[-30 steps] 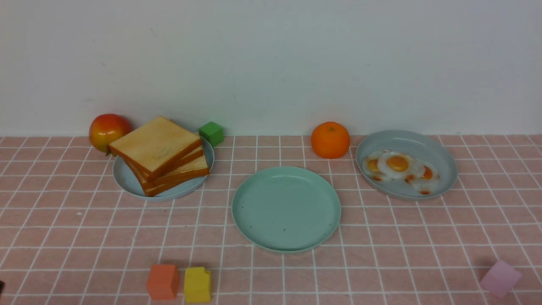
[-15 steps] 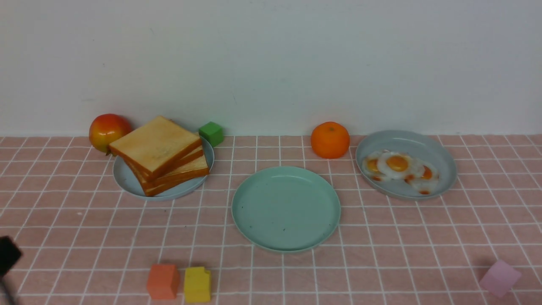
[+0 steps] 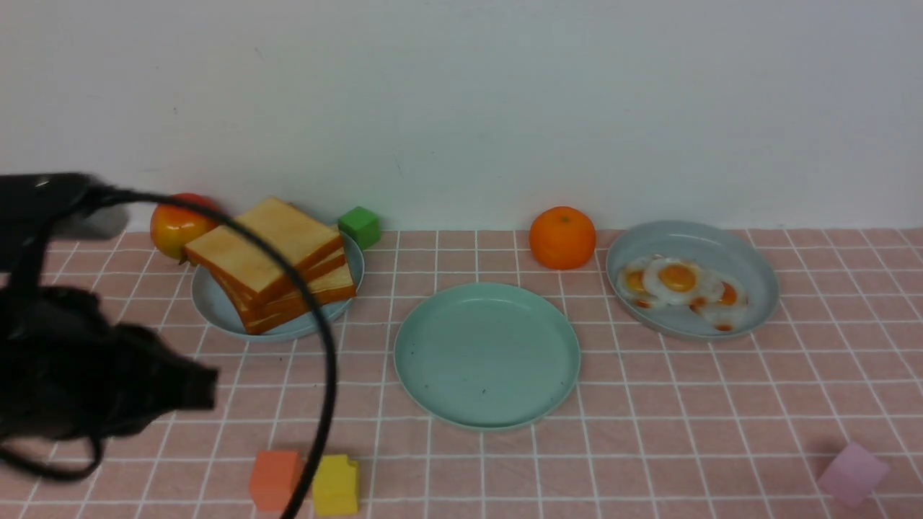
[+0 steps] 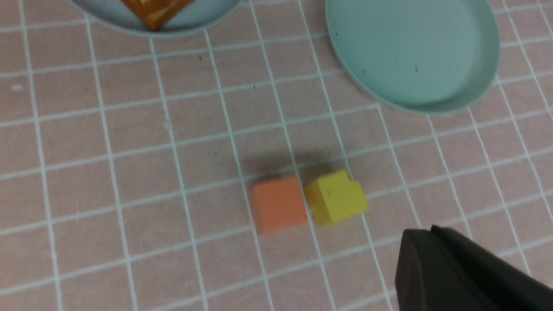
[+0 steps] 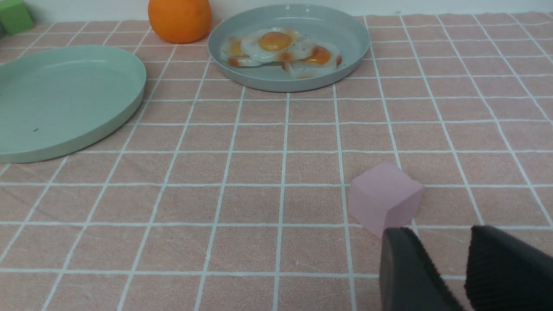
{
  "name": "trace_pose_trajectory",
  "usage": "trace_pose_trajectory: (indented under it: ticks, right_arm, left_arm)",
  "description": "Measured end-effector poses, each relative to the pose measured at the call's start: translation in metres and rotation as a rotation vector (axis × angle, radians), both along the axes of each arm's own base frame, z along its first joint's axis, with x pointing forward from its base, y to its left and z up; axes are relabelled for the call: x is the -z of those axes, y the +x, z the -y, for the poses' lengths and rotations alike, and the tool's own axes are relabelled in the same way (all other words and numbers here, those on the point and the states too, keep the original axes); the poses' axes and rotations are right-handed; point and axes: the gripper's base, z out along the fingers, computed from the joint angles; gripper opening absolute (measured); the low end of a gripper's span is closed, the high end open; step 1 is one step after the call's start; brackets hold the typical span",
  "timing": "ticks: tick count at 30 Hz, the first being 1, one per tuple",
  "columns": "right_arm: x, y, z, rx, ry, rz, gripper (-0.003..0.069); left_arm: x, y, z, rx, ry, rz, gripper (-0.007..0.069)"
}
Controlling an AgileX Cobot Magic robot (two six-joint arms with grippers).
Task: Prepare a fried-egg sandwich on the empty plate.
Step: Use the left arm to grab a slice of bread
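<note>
The empty plate [image 3: 487, 357] sits bare at the centre of the surface [image 3: 649, 404], the toast [image 3: 292, 231] at its 10 o'clock and the eggs [image 3: 678, 277] at its 2 o'clock; nothing is assembled yet. The likely first step is a bottom slice: the left end effector [image 4: 427, 235], fingers together and holding nothing, hovers at the plate's 9 o'clock and would need to part them, pinch only the top slice by an edge and lay it flat mid-plate. The right end effector [image 5: 440, 235], fingers apart, grips nothing beside a pink cube [image 5: 384, 198].
</note>
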Motion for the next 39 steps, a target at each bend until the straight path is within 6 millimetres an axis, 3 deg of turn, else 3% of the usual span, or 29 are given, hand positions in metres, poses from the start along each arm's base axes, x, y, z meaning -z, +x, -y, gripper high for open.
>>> trace_pose_trajectory:
  ticks: [6, 8, 13, 17, 18, 21, 22, 24, 28, 32, 39]
  right_arm:
    - [-0.001, 0.001, 0.0, 0.006, 0.019, 0.018, 0.0241]
    - [-0.003, 0.002, -0.002, 0.025, 0.155, 0.046, 0.0241]
    - [-0.022, 0.004, 0.0, 0.128, 0.761, 0.218, 0.0241]
    - [-0.034, 0.003, -0.001, 0.124, 0.915, 0.245, 0.0241]
    - [-0.036, 0.003, -0.002, 0.116, 0.914, 0.24, 0.0241]
    - [-0.088, -0.005, -0.022, -0.101, 0.715, 0.087, 0.0241]
    - [-0.093, -0.007, -0.023, -0.12, 0.702, 0.086, 0.0241]
    - [-0.134, -0.007, -0.032, -0.249, 0.473, -0.084, 0.0241]
    - [-0.185, 0.006, -0.035, -0.361, 0.24, -0.312, 0.0241]
    - [-0.21, 0.017, -0.039, -0.432, 0.119, -0.411, 0.0241]
    - [-0.234, 0.018, -0.047, -0.558, 0.015, -0.373, 0.0241]
  left_arm:
    - [0.0, 0.023, 0.009, 0.015, 0.034, -0.111, 0.0019]
    - [-0.004, 0.022, 0.009, 0.021, 0.04, -0.13, 0.0013]
    - [-0.014, 0.019, 0.009, 0.044, 0.058, -0.169, -0.0013]
    - [-0.013, 0.019, 0.009, 0.065, 0.079, -0.168, -0.0013]
    - [-0.013, 0.02, 0.009, 0.066, 0.081, -0.168, -0.0013]
    - [-0.011, 0.029, 0.018, 0.099, 0.122, -0.176, -0.0013]
    - [-0.01, 0.03, 0.019, 0.102, 0.124, -0.177, -0.0013]
    - [-0.01, 0.038, 0.033, 0.146, 0.142, -0.183, -0.0013]
    - [-0.011, 0.064, 0.06, 0.208, 0.178, -0.204, -0.0013]
    - [-0.008, 0.103, 0.065, 0.167, 0.228, -0.249, -0.0013]
    - [0.007, 0.191, 0.048, 0.03, 0.274, -0.287, -0.0013]
